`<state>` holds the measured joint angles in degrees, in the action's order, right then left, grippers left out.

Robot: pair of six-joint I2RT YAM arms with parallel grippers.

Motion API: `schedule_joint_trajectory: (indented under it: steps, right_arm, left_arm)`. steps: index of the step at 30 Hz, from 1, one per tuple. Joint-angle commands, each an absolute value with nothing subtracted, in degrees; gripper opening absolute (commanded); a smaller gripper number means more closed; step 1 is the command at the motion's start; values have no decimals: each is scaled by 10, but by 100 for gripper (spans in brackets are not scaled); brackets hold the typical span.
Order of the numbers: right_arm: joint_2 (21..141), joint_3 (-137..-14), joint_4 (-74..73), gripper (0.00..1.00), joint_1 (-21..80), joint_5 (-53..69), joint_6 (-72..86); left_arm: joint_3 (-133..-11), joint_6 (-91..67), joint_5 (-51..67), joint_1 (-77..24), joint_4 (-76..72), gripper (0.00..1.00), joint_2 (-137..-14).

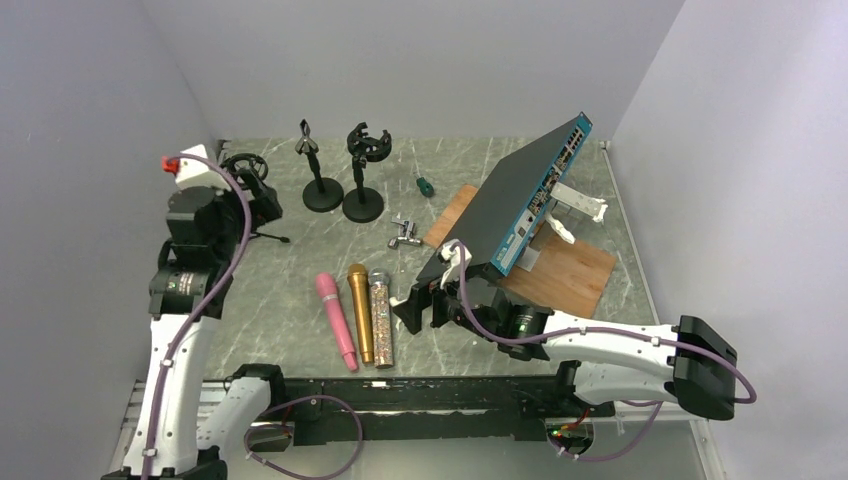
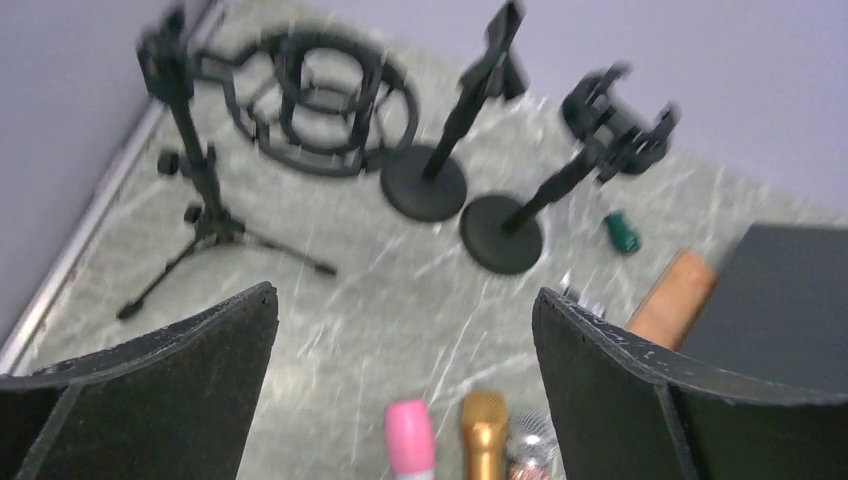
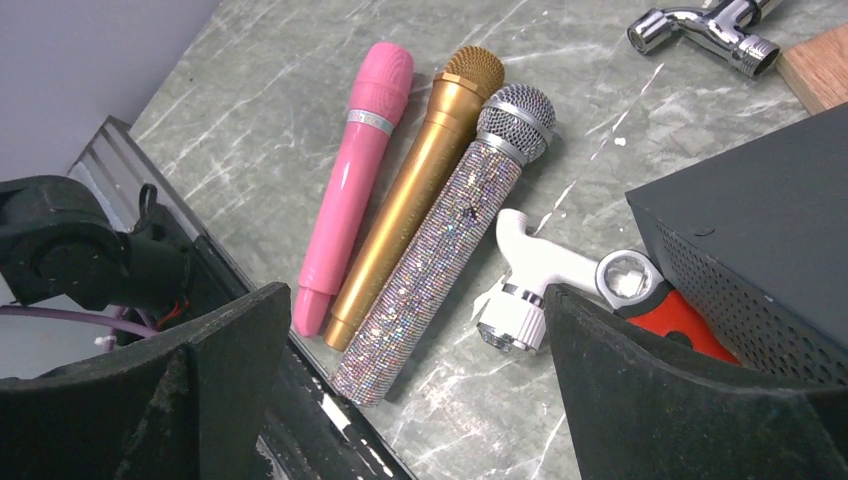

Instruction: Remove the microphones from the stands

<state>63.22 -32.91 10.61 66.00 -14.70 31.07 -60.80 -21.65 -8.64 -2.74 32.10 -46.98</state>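
The pink microphone, gold microphone and glitter microphone lie side by side on the near middle of the desk. The far stands, one left of the other, seem empty, though blurred. Left gripper and right gripper are both spread, holding nothing.

A: Top view is bright and even, with soft light from overhead and only a faint shadow around the round stand base.
B: Left wrist view is smeared, blur worst at eleven o'clock on the shock mount.
A: Right wrist view is crisp. There's glare on the chrome tap at one o'clock, and the glitter microphone sparkles.
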Motion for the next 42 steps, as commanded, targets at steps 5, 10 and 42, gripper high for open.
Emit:
schedule_joint_trajectory:
  steps: [5,10,42]
  right_arm:
    - [593,-319,119,99,659,-159,306]
    - [577,-316,110,99,659,-162,306]
    - [562,-299,105,100,659,-172,298]
  left_arm:
    - [-786,-227,-57,-6,324,99,-590]
    - [-829,-290,-122,-4,377,96,-645]
    - [-453,-666,41,290,61,98,-567]
